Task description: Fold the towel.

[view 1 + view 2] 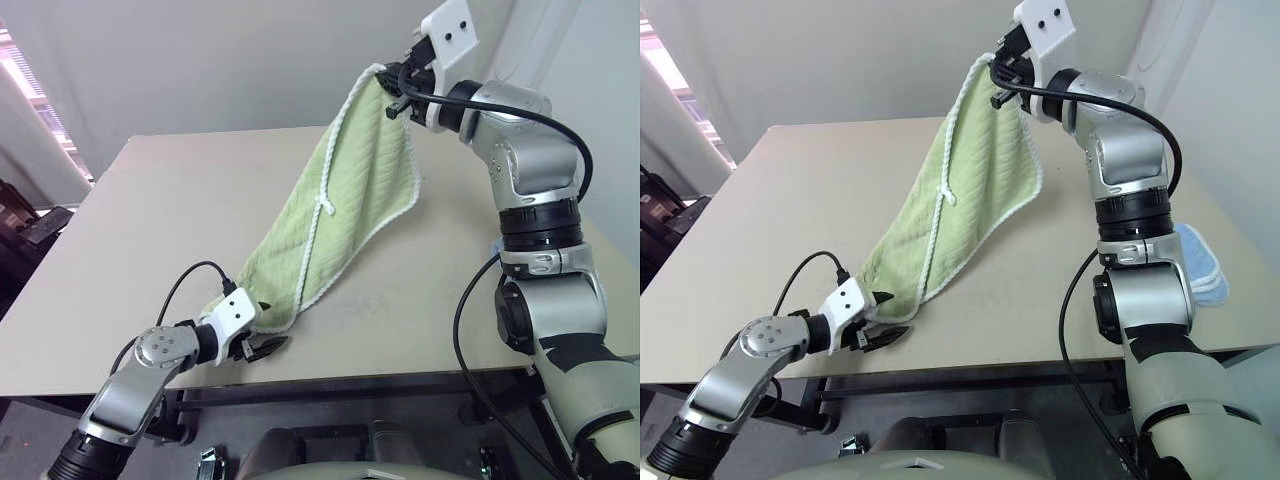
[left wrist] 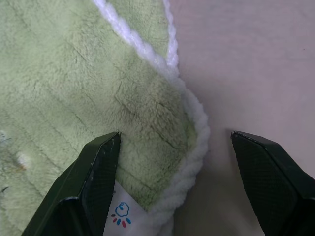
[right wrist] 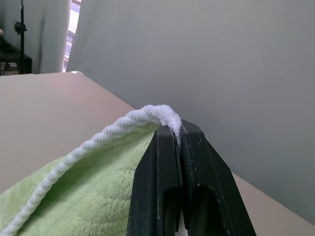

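I count one light green terry towel (image 1: 340, 200) with white corded edging, one light blue folded cloth (image 1: 1200, 262), one beige counter (image 1: 150, 230), and my two black-fingered tools: left tool (image 1: 262, 347), right tool (image 1: 400, 105).

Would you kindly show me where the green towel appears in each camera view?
Left eye: towel hangs centre, from upper right to table edge.
Right eye: towel centre, slightly further left.
Left wrist: its corner between the open fingers.
Right wrist: its edge pinched.
Shared landmark: white stitched edging.

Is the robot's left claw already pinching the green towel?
No. The left claw is wide open, its two black fingers standing on either side of the towel corner without squeezing it.
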